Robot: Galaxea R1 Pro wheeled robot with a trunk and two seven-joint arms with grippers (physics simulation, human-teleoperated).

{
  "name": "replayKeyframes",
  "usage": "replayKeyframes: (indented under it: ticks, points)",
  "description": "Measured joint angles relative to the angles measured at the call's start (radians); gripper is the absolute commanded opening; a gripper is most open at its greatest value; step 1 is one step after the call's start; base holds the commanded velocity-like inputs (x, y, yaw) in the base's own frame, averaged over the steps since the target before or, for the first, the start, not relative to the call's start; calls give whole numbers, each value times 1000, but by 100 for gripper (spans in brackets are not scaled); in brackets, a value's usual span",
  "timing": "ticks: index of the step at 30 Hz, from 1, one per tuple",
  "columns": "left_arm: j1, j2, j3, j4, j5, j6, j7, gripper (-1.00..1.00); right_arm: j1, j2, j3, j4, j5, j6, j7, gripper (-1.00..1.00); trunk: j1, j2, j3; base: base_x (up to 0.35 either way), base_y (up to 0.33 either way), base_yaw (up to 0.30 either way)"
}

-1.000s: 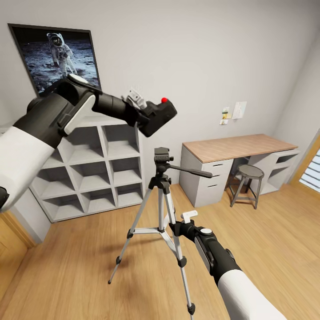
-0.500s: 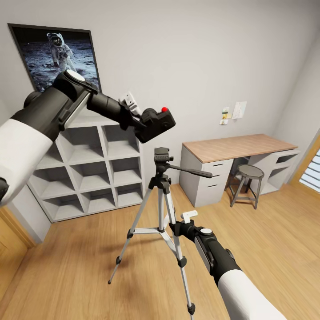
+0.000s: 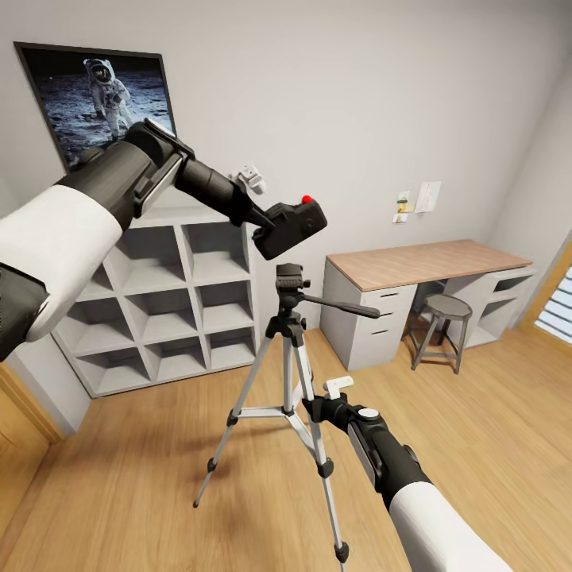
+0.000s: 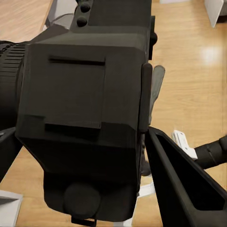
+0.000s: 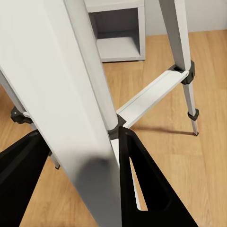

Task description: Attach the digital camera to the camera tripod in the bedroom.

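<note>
The digital camera [image 3: 291, 228], black with a red button on top, hangs in the air in my left gripper [image 3: 276, 227], which is shut on it. It sits tilted a short way above the black head [image 3: 291, 280] of the camera tripod [image 3: 287, 357], slightly apart from it. In the left wrist view the digital camera [image 4: 85, 109] lies between the dark fingers [image 4: 182, 189]. My right gripper [image 3: 314, 407] is low down, shut around one silver leg. That leg [image 5: 80, 104] runs between the two black fingers [image 5: 146, 189] in the right wrist view.
A white cube shelf [image 3: 171, 306] stands against the wall behind the tripod, with an astronaut poster [image 3: 99, 95] above it. A wood-topped white desk [image 3: 425, 266] and a grey stool [image 3: 443, 311] are to the right. The tripod's pan handle [image 3: 345, 306] points at the desk.
My left arm has swung the digital camera to the right and a little down, closer over the tripod head. The right arm and the tripod have not moved.
</note>
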Motion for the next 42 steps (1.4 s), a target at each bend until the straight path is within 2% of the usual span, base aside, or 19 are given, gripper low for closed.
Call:
replayKeyframes:
  ticks: [5,8,9,10,16,19,23,27,30,38,42]
  points:
    - [-8,-13,-6,22,-10,-18,0,-100,0,2,-2,-1,16,1,5,-100,0,0,0,0,0,0]
    - [-9,-16,-8,26,-31,-68,0,-100,0,2,-3,-1,14,0,3,-100,0,0,0,0,0,0]
    - [-11,-21,-14,29,-87,-123,-5,-100,0,3,-3,-1,14,1,3,-100,0,0,0,0,0,0]
    - [-11,-21,-13,26,-94,-128,-9,-100,0,3,-3,0,14,0,2,-100,0,0,0,0,0,0]
    - [-11,-19,-23,12,-102,-137,-32,-100,0,3,-3,0,14,0,2,-100,0,0,0,0,0,0]
    - [-11,-17,-44,9,-110,-139,-45,-100,0,3,-3,-1,14,0,3,-100,0,0,0,0,0,0]
    - [-11,-19,-99,7,-192,-140,-76,-100,0,3,-3,0,14,0,3,-100,0,0,0,0,0,0]
    - [-11,-19,-110,6,-226,-140,-102,-100,0,3,-3,0,14,0,3,-100,0,0,0,0,0,0]
    - [-11,-13,-110,6,-241,-140,-117,-100,0,3,-3,0,14,0,3,-100,0,0,0,0,0,0]
    - [-11,-16,-102,6,-239,-141,-115,-100,0,3,-3,0,14,0,3,-100,0,0,0,0,0,0]
    - [-11,-17,-78,-4,-237,-139,-109,-100,0,3,-3,0,14,0,3,-100,0,0,0,0,0,0]
